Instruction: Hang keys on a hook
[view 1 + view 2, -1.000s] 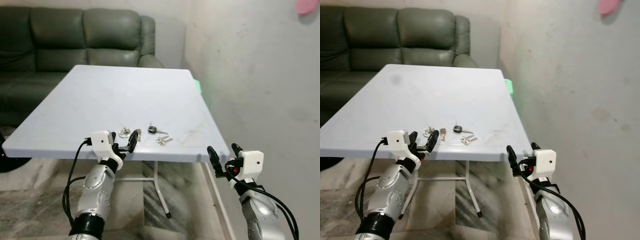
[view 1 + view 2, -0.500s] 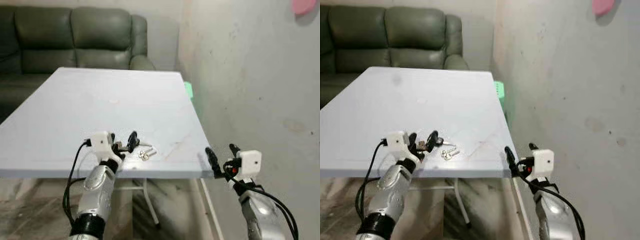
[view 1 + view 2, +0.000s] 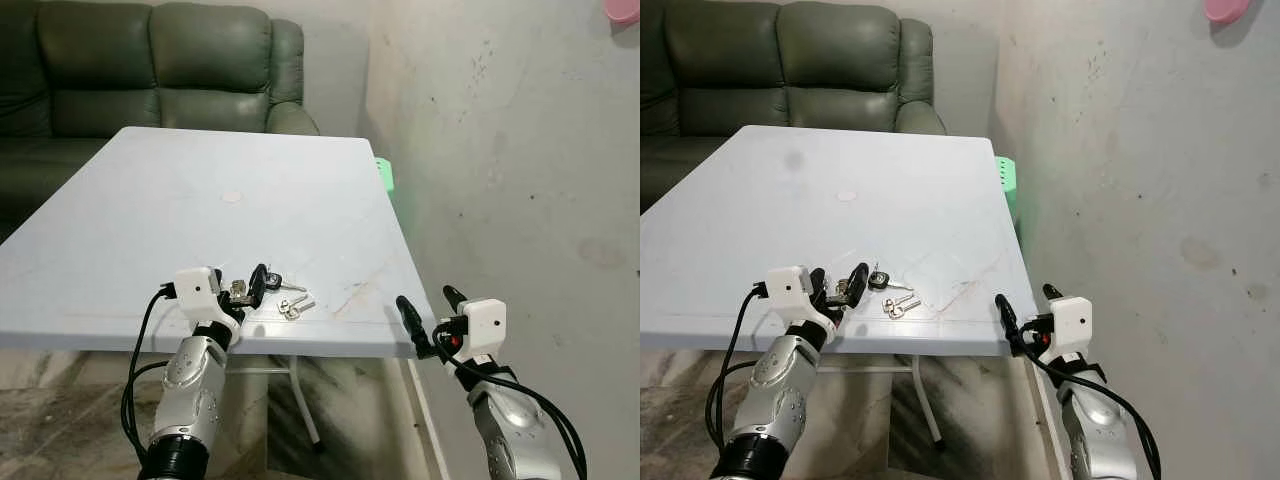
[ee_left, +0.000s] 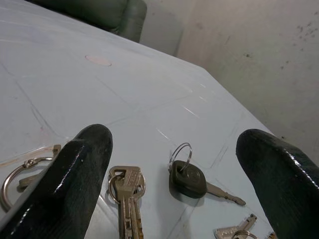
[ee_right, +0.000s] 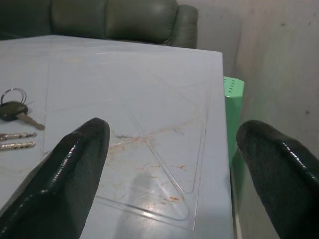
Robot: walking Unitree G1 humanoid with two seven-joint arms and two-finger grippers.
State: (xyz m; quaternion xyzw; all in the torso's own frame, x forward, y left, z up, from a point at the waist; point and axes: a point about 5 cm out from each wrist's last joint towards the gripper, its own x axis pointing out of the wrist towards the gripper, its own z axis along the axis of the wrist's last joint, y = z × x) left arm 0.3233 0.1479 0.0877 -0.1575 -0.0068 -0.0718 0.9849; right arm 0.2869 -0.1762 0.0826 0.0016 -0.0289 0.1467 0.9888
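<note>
Left eye view: white table against a stained wall, green sofa behind it. Left gripper sits low over the near table edge, fingers spread, holding nothing. Keys are right in front of it: a black-headed key and a pair of small silver keys beside it. Right gripper is off the table's near right corner, fingers apart, empty. Pink object high on the wall, cut off by the frame edge.

Right eye view: same layout. Green stool wedged between table and wall.

Left wrist view: both fingers wide apart, nothing between the pads. On the table between them lie a brass key pair and the black-headed key on its ring; a key ring lies next to one finger.

Right wrist view: fingers wide open over the scuffed table corner, empty; black-headed key well off to one side.
</note>
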